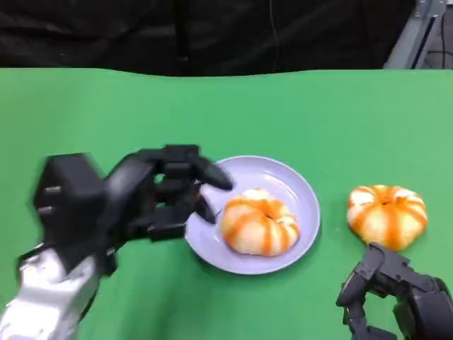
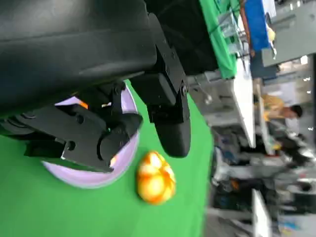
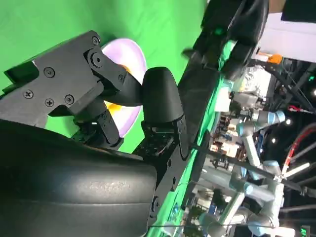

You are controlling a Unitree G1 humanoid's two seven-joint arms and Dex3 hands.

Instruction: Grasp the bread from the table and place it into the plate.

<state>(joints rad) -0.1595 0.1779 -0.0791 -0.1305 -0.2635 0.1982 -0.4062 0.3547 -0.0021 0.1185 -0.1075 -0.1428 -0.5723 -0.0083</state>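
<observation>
One orange-striped bread (image 1: 259, 223) lies in the lilac plate (image 1: 290, 185). A second bread (image 1: 387, 214) sits on the green table to the plate's right, also seen past the plate as bread (image 2: 155, 177) in the left wrist view. My left hand (image 1: 159, 193) hovers at the plate's left rim, fingers apart and holding nothing; one fingertip reaches over the rim. Just in front of the second bread, at the lower right, my right hand (image 1: 396, 297) has its fingers apart and empty. In the right wrist view the plate (image 3: 131, 54) shows behind its fingers (image 3: 160, 96).
The green cloth (image 1: 106, 113) covers the table up to a dark backdrop at the far edge. A metal stand leg (image 1: 414, 35) rises at the back right. Lab benches and robot arms (image 3: 252, 133) stand beyond the table.
</observation>
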